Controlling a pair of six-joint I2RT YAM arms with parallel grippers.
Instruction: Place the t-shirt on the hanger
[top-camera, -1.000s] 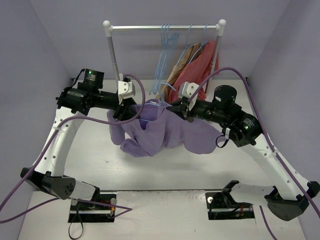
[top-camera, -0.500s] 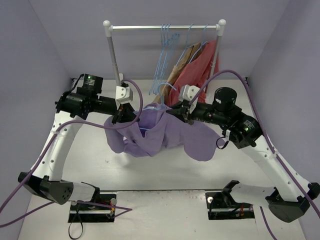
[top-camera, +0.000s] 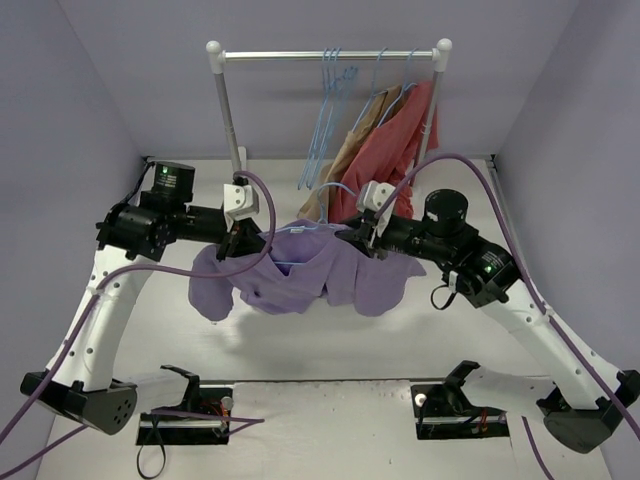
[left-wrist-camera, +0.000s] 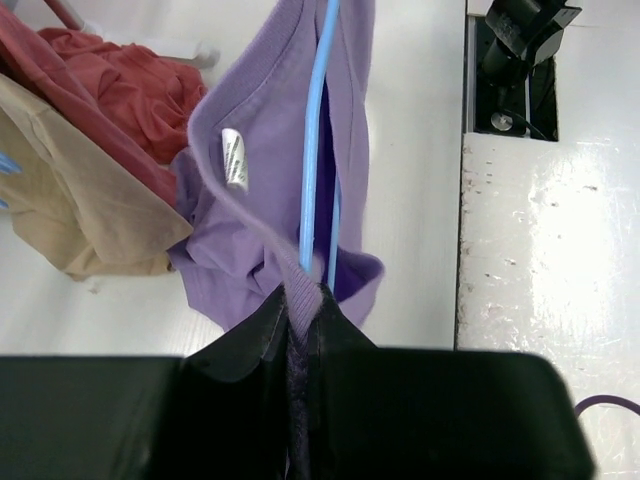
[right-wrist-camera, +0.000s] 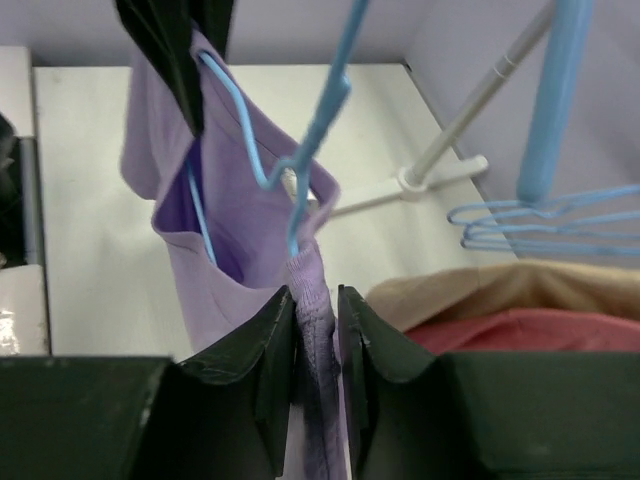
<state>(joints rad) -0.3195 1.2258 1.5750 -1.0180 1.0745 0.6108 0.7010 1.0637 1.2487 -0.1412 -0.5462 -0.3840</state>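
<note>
your left gripper (left-wrist-camera: 300, 310) and right gripper (right-wrist-camera: 317, 310) both clench the t-shirt (top-camera: 300, 275); spread its collar evenly over the hanger (left-wrist-camera: 318, 120)

The t-shirt (top-camera: 300, 275) hangs above the middle of the table (top-camera: 330, 345). The left gripper (top-camera: 240, 243) is at its left edge and the right gripper (top-camera: 362, 238) at its right. The hanger (left-wrist-camera: 318, 130) sits partly inside its neck. Behind stands a rack (top-camera: 325, 55), with spare hangers (top-camera: 330, 110) and two garments (top-camera: 395, 135) on its right half.
</note>
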